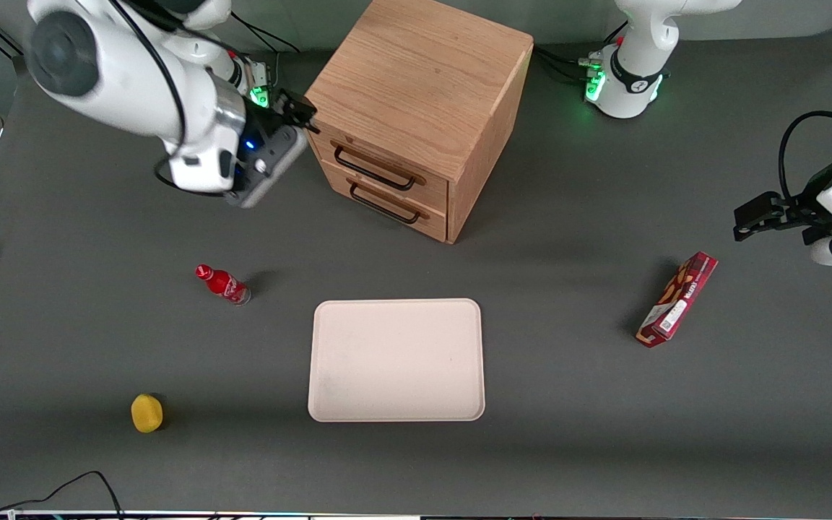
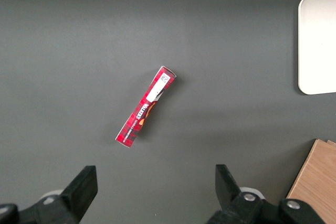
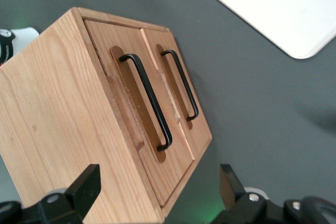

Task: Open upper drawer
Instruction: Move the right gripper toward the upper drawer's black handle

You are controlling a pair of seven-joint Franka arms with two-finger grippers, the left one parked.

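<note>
Oak-grain upper drawer [image 1: 380,163], matt grey table [image 1: 568,253]

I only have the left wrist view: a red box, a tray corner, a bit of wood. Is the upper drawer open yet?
Observer: No. In the front view the upper drawer sits flush with the lower drawer, shut.
Operator: Where is the pincer?
Observer: The pincer hangs beside the cabinet, at its upper front corner toward the working arm's end, clear of the handle.
Operator: Open or shut?
Observer: Open. The right wrist view shows its fingers wide apart, with nothing between them.
</note>
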